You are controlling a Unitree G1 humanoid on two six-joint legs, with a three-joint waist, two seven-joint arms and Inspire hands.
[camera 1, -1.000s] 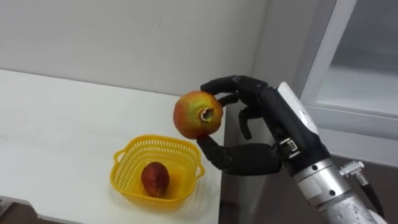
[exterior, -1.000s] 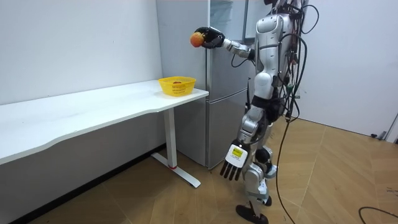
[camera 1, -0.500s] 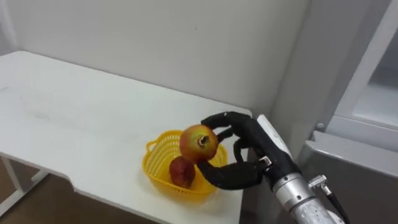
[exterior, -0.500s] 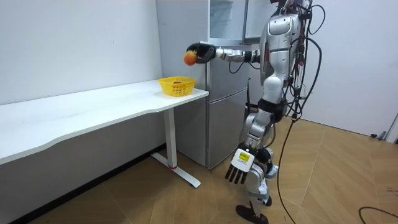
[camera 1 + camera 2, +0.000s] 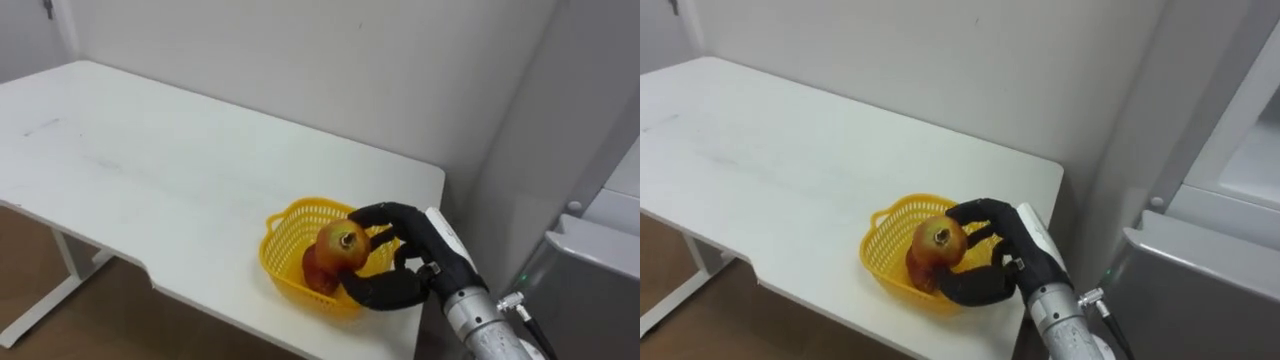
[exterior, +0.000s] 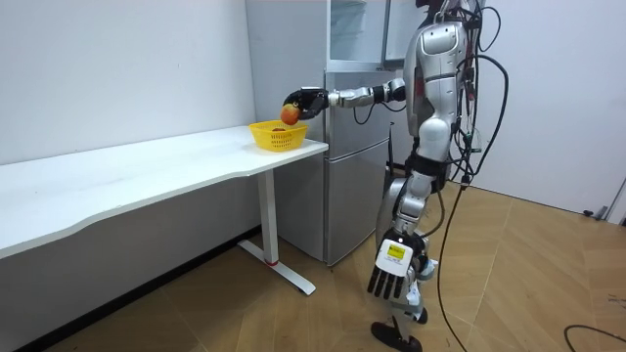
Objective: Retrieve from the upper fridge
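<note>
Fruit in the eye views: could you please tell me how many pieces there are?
2. A round fruit is held in the fingers of the right hand, just over the basket; a red fruit lies in the basket beneath it. More could be hidden behind the hand.

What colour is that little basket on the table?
Bright yellow basket, with an open mesh; clearest in the left eye view.

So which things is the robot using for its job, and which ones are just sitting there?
For the job: the right hand, curled round the pomegranate; the yellow basket below it; the fridge.
Just about: the red fruit lying in the basket; the white table; the left hand, hanging open by the leg.
</note>
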